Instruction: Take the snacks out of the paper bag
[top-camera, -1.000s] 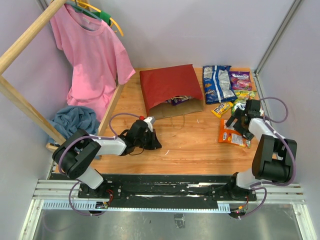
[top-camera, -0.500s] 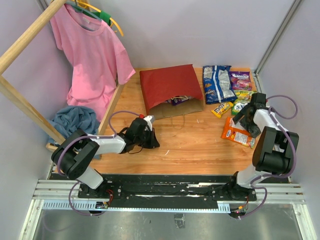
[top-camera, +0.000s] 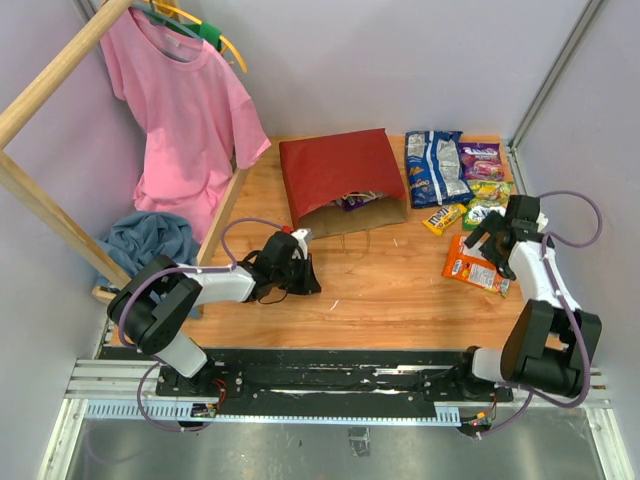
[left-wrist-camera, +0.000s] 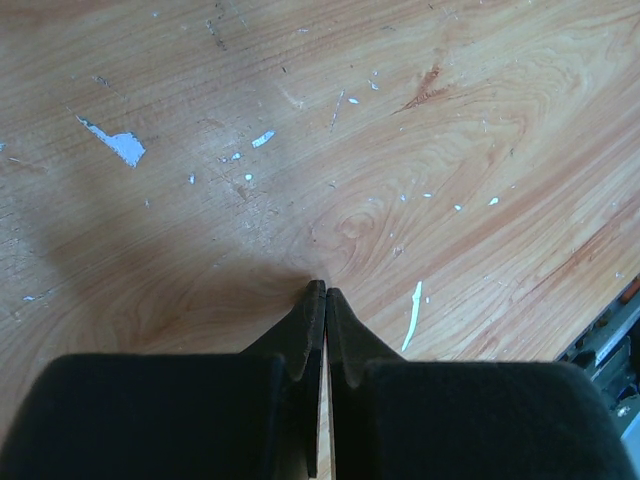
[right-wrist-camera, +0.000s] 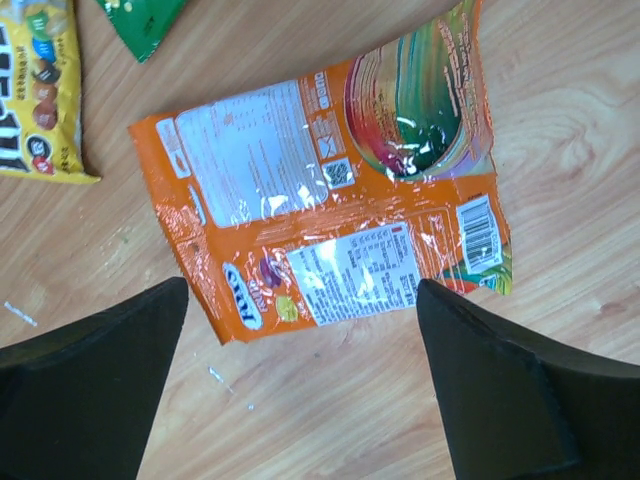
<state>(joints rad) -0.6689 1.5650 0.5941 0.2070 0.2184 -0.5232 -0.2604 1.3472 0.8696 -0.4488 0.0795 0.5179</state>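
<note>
Top view: paper bag (top-camera: 340, 185) lay on its side, far middle of table (top-camera: 400, 285), snacks (top-camera: 455, 170) to its right. Left wrist view only: left gripper (left-wrist-camera: 322, 292) shut, empty, over bare wood. Right wrist view: right gripper (right-wrist-camera: 300, 300) wide open, empty, above orange packet (right-wrist-camera: 330, 215).

Overhead camera spans the table (top-camera: 400, 290); wrist cameras look down close.

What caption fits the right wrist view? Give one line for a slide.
Wide-open jaws above an orange packet lying back side up on the wooden table, yellow candy pack at top left.
</note>
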